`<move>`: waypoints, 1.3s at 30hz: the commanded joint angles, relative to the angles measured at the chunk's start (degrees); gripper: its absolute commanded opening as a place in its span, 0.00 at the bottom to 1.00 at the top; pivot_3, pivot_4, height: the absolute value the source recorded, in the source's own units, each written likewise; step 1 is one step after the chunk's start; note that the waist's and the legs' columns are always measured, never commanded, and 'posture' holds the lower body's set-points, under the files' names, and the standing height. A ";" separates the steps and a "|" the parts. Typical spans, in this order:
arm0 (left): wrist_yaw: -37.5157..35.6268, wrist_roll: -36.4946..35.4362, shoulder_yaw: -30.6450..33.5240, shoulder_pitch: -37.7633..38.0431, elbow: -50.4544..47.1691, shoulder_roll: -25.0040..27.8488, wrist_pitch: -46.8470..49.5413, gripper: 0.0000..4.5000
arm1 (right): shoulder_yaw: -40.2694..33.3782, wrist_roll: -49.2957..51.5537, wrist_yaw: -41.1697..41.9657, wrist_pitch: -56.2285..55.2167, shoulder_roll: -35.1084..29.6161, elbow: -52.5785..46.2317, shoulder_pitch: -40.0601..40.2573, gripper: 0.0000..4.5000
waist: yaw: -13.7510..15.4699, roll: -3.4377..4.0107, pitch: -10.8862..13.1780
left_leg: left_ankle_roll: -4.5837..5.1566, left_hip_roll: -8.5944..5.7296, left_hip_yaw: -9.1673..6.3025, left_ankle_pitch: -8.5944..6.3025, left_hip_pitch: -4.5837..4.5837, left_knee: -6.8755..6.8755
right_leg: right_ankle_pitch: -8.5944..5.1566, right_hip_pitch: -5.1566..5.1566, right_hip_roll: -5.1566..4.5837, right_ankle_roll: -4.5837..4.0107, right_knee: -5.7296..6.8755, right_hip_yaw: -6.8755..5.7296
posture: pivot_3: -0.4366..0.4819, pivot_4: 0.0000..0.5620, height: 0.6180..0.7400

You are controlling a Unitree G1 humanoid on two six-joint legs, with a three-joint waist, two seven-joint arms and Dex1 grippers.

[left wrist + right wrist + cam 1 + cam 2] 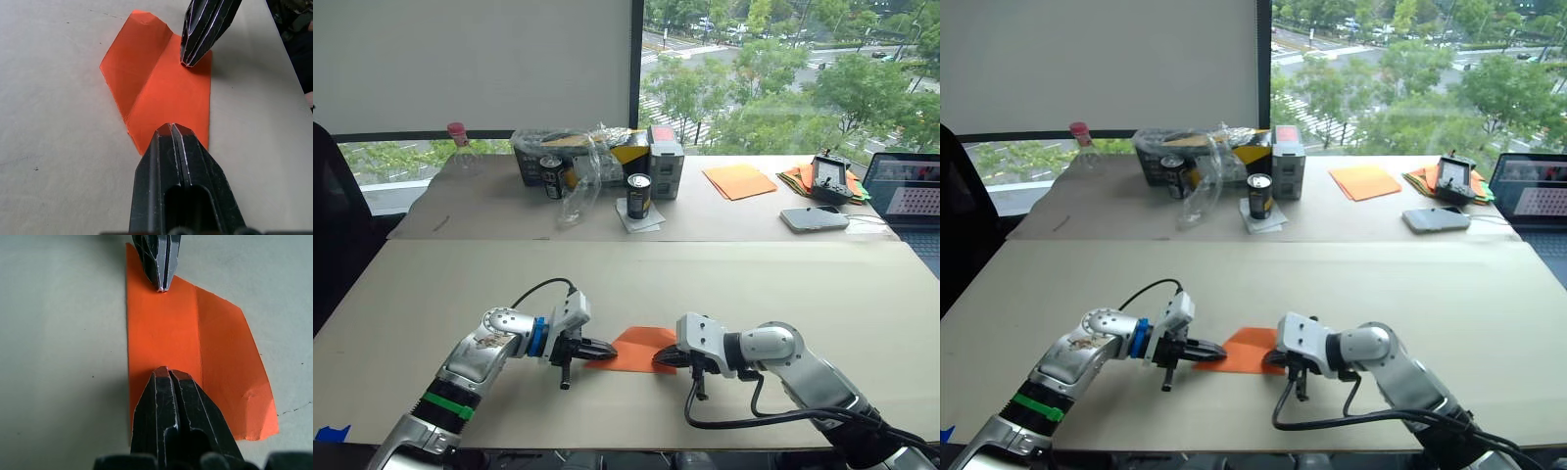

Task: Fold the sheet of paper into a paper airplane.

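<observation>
The bright orange sheet of paper [641, 348] lies flat on the beige table near its front edge. It is folded, with one long crease and a narrower flap [225, 357] along its far side. My left gripper [610, 349] is shut, and its tip rests on the paper's left end. My right gripper [658, 359] is shut too, its tip pressing on the paper's right end. In the left wrist view my own fingertips [164, 131] sit at one end of the paper [161, 93], with the right gripper [188, 62] at the other.
The far table holds a cluttered box [568, 157], two dark cans [638, 196], a clear bottle [460, 147], pale orange sheets [739, 180], a coloured paper pile [800, 179], a phone [815, 218] and a laptop [909, 191]. Bare table surrounds the paper.
</observation>
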 commanded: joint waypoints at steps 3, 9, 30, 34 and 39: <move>-0.18 1.58 -1.31 1.21 -0.38 0.69 -1.05 0.01 | -2.44 1.34 -0.39 1.38 0.07 1.23 0.80 0.00 | 0.00 0.00 0.00 | 0.00 0.00 0.00 0.00 0.01 0.00 | 0.00 0.01 0.00 0.00 0.00 0.00 | 0.48 0.27 0.43; 0.37 2.18 -1.73 1.54 -0.27 0.66 -1.83 0.01 | -11.99 11.75 -0.98 7.54 2.13 0.54 0.16 0.00 | 0.05 0.00 0.00 | 0.00 -0.01 0.00 0.00 -0.04 0.00 | 0.00 -0.05 -0.01 0.00 -0.01 0.02 | 0.48 0.27 0.43; 1.76 2.67 -1.77 2.49 -0.71 0.29 -2.97 0.00 | -14.66 19.35 3.34 16.58 4.19 8.78 -3.28 0.35 | 0.05 0.00 0.00 | 0.00 -0.01 0.01 0.00 -0.03 -0.14 | 0.00 -0.06 -0.04 0.00 -0.05 0.04 | 0.48 0.27 0.43; 2.01 2.55 -1.52 2.75 -0.80 0.38 -2.93 0.00 | -15.25 20.85 3.12 17.80 4.26 7.89 -3.16 0.35 | 0.05 0.00 0.00 | 0.00 -0.01 0.01 0.00 -0.03 -0.14 | 0.00 -0.06 -0.04 0.00 -0.05 0.03 | 0.48 0.27 0.43; 1.80 2.67 -1.60 2.69 -0.58 0.49 -3.08 0.00 | -15.73 22.17 2.57 18.46 3.92 6.49 -2.70 0.35 | 0.03 0.00 0.00 | 0.00 -0.01 0.01 0.00 -0.02 -0.14 | 0.00 -0.06 -0.04 0.00 -0.05 0.04 | 0.48 0.27 0.43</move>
